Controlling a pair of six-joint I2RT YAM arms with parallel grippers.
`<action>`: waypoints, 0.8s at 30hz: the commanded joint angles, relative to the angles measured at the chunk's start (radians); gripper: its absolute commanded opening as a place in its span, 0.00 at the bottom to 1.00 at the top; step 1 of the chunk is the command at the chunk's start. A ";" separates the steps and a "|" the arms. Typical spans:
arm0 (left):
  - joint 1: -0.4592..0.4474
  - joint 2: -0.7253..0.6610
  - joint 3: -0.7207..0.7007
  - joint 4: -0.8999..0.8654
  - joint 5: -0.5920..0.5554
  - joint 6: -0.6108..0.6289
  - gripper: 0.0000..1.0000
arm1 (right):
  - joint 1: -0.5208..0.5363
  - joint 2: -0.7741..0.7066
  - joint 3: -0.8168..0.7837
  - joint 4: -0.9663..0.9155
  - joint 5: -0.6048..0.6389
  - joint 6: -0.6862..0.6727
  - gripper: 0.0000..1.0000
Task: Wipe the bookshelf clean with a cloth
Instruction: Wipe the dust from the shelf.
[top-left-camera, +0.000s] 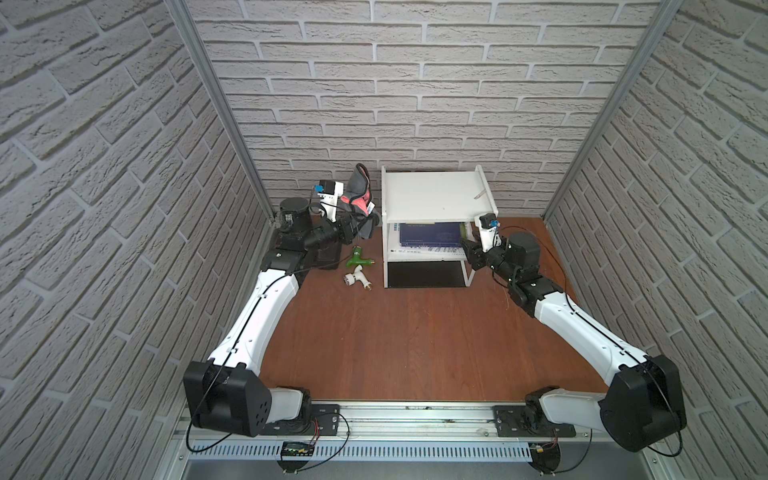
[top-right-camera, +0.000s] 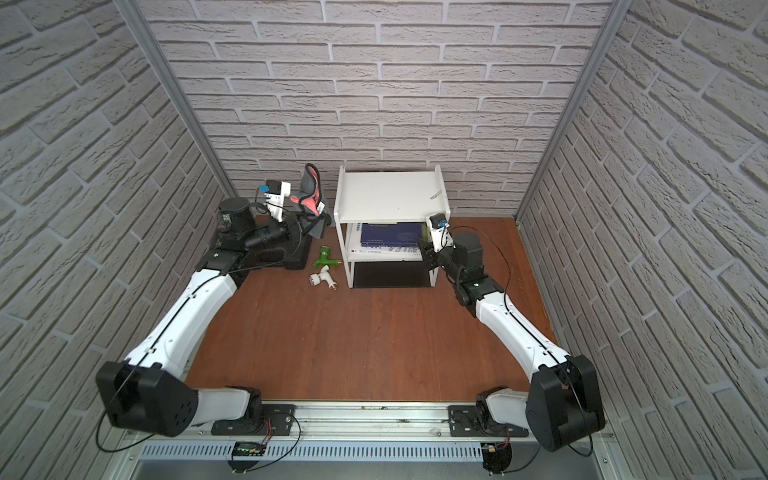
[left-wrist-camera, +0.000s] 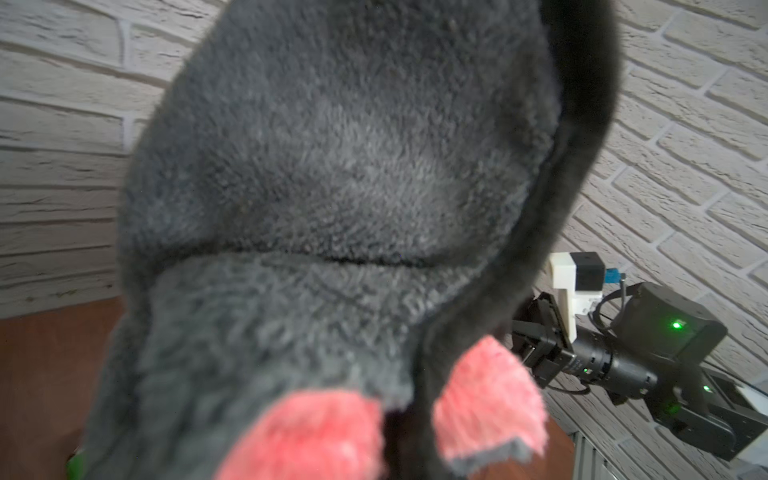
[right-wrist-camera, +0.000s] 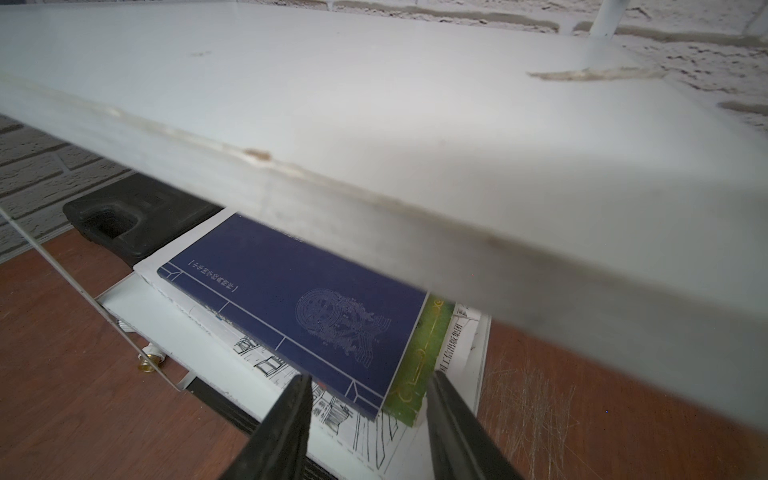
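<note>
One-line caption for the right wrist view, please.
Right gripper, jaws apart, faces a navy book lying under the top board of the white bookshelf.

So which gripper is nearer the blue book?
Right. The right gripper sits at a corner of the blue book, jaws open; the left gripper holds the cloth up beside the bookshelf.

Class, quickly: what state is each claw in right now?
Left claw: closed, holding the cloth.
Right claw: open, holding nothing.

Left arm (top-left-camera: 266, 303) level, jaws clamped; right arm (top-left-camera: 582, 328) level, jaws parted.
</note>
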 joint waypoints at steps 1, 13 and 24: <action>-0.001 0.101 0.072 0.077 0.107 0.016 0.00 | -0.021 0.000 0.019 0.054 0.026 0.029 0.47; -0.077 0.158 0.123 0.120 0.037 -0.022 0.00 | -0.021 -0.004 0.022 0.052 -0.059 0.049 0.16; -0.077 0.417 0.442 -0.194 -0.374 0.251 0.00 | -0.021 0.003 0.032 0.059 -0.129 -0.013 0.03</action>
